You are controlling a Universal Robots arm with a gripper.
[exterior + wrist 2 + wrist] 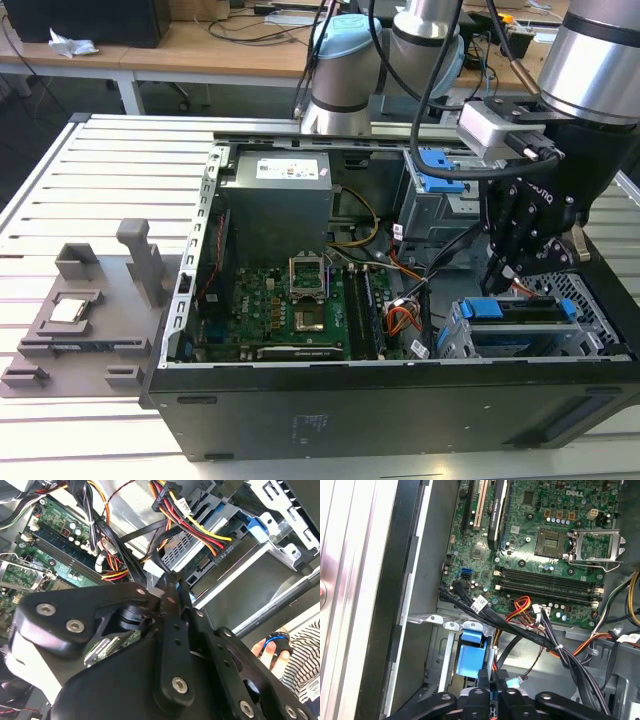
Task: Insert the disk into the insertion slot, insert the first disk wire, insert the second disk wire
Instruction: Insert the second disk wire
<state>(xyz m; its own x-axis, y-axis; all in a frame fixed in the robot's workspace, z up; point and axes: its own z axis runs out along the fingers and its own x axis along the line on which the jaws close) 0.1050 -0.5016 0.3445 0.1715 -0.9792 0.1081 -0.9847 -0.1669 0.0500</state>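
Note:
The disk, in its blue carrier, sits inside the insertion slot, a perforated silver bay at the case's corner on the exterior view's right. My black gripper hangs just above the bay's inner end. In both wrist views its fingers are shut on a thin black disk wire with a white tag. The blue carrier lies right beside the fingertips. A plug with red, yellow and black wires rests at the disk's rear edge; whether it is seated I cannot tell.
The open computer case holds a green motherboard, a power supply, a taller grey cage with a blue latch and loose cable bundles. A grey fixture lies left of the case. A person's hand shows outside the case.

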